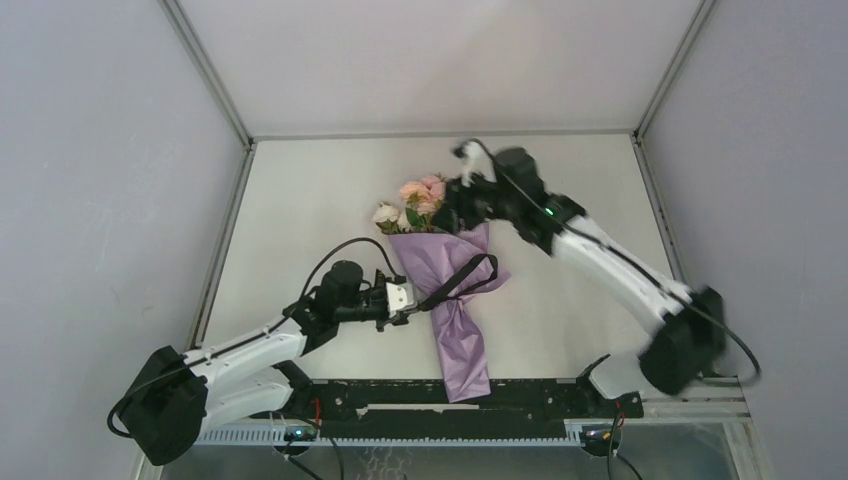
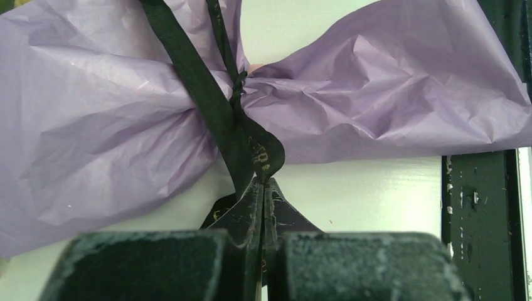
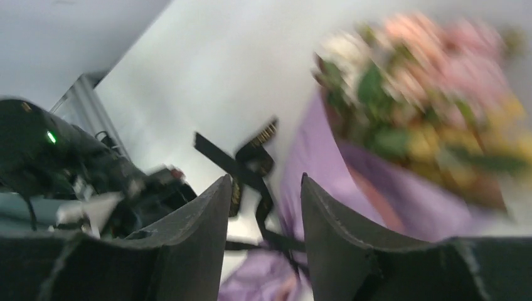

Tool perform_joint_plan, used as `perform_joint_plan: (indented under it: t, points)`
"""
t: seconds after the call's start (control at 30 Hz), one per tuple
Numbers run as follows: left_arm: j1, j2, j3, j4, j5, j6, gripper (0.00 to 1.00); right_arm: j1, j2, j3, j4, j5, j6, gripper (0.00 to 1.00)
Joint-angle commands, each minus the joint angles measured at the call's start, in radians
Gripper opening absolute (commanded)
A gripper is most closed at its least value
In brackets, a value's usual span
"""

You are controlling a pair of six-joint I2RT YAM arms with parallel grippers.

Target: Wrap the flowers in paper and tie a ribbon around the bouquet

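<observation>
Bouquet [image 1: 447,262]: lay at the centre of the top view on the white table [image 1: 570,300], with its head toward the upper edge and its tail toward the lower edge.
Flowers [image 1: 415,205]: pink, white and yellow heads stuck out of the wide mouth of the wrap, just above centre.
Paper [image 1: 458,345]: lilac and crinkled, pinched to a narrow waist and flaring on either side of it; its lower end lay across the black base rail [image 1: 545,395].
Ribbon [image 2: 213,106]: black, knotted at the waist; in the top view a loop stood out over the right side of the wrap, and one end ran left to the left pincer.
Left gripper [image 1: 408,300]: fingers pressed together on the ribbon end, just left of the waist.
Left arm: reached up from the lower left, forearm low, wrist pointing right at the bouquet.
Right gripper [image 1: 455,205]: fingers apart with nothing between them, high above the right side of the blooms; its own view was blurred.
Right arm: stretched diagonally from the lower right to the upper centre, wrist turned left toward the flowers.
</observation>
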Motion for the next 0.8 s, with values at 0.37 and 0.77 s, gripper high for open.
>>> perform_joint_plan:
  t: [0.37, 0.77]
  points:
    - [-0.020, -0.065, -0.072, 0.079, 0.013, -0.011, 0.00, 0.276, 0.889, 0.800, -0.597, -0.181, -0.501, 0.58]
    - [-0.019, -0.064, -0.081, 0.082, 0.024, -0.001, 0.00, 0.285, 0.915, 0.670, -0.621, -0.119, -0.582, 0.61]
